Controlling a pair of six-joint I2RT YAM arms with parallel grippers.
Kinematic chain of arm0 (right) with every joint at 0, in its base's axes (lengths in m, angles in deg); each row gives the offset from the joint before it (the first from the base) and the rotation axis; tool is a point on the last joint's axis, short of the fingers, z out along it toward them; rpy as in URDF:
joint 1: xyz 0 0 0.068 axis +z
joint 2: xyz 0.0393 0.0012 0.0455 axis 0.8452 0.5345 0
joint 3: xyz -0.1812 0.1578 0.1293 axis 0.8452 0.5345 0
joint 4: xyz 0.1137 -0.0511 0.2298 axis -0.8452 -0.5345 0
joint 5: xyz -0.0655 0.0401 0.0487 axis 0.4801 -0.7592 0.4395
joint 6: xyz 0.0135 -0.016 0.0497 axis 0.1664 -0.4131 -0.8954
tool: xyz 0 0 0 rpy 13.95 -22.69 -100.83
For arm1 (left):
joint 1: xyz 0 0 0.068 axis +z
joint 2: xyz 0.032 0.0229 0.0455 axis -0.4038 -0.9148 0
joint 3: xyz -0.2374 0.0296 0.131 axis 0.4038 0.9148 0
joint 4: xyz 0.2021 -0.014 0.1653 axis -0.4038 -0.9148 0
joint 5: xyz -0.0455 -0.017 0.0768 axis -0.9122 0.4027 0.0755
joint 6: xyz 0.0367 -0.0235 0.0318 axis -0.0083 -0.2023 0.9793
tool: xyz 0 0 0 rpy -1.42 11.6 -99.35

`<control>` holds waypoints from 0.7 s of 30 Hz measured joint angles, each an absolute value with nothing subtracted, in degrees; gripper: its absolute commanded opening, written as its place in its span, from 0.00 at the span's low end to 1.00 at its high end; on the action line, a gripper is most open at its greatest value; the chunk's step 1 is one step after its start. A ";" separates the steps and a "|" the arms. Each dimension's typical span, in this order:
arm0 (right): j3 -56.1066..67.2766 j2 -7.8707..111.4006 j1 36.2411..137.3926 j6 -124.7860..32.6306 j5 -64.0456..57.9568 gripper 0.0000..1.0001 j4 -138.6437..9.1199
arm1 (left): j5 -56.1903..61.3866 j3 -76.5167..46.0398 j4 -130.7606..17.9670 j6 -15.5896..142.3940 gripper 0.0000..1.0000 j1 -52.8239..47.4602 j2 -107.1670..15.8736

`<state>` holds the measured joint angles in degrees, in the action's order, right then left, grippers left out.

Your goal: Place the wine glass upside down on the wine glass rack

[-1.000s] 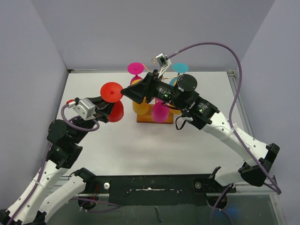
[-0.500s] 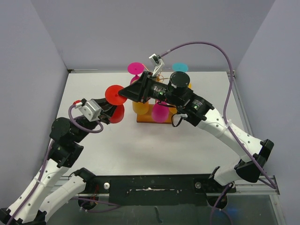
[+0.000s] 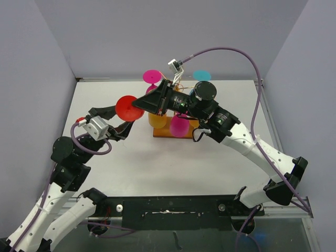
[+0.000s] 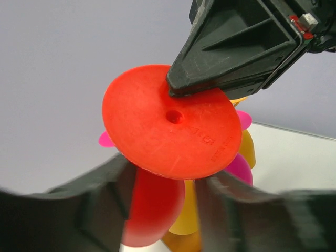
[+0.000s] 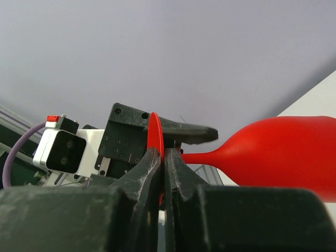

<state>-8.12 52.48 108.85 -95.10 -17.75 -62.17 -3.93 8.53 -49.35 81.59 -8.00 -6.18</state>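
Observation:
The red wine glass (image 3: pixel 126 108) hangs in the air left of the wine glass rack (image 3: pixel 174 134), a gold wire stand on a wooden base. My right gripper (image 3: pixel 140 104) is shut on the rim of the glass's round foot (image 5: pixel 155 131); the stem and bowl (image 5: pixel 283 152) stretch away to the right in the right wrist view. My left gripper (image 3: pixel 113 121) is open, one finger on each side of the stem and apart from it. The foot (image 4: pixel 168 121) fills the middle of the left wrist view.
The rack carries other glasses: a pink foot (image 3: pixel 152 76) and a cyan foot (image 3: pixel 201 75) on top, an orange bowl (image 3: pixel 157 120) and a magenta bowl (image 3: pixel 179 126) lower down. Grey walls close in the table (image 3: pixel 157 163) on three sides.
My left gripper has opened and let go of the red glass. My right gripper has shut on the glass's foot and now carries it.

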 measured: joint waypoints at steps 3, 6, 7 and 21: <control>-8.12 52.48 108.50 -94.88 -18.60 0.00 -61.14 | -3.36 8.53 -49.31 81.00 0.62 -8.00 -5.07; -8.12 52.48 107.53 -95.21 -20.27 0.00 -59.57 | -2.83 8.53 -49.24 80.24 0.62 -8.00 -3.52; -8.12 52.48 107.16 -95.29 -20.64 0.00 -59.19 | -2.75 8.53 -49.24 80.02 0.62 -8.00 -3.08; -8.45 51.59 97.55 -96.08 -25.12 0.00 -53.93 | -0.06 8.57 -49.00 76.52 0.62 -8.00 1.53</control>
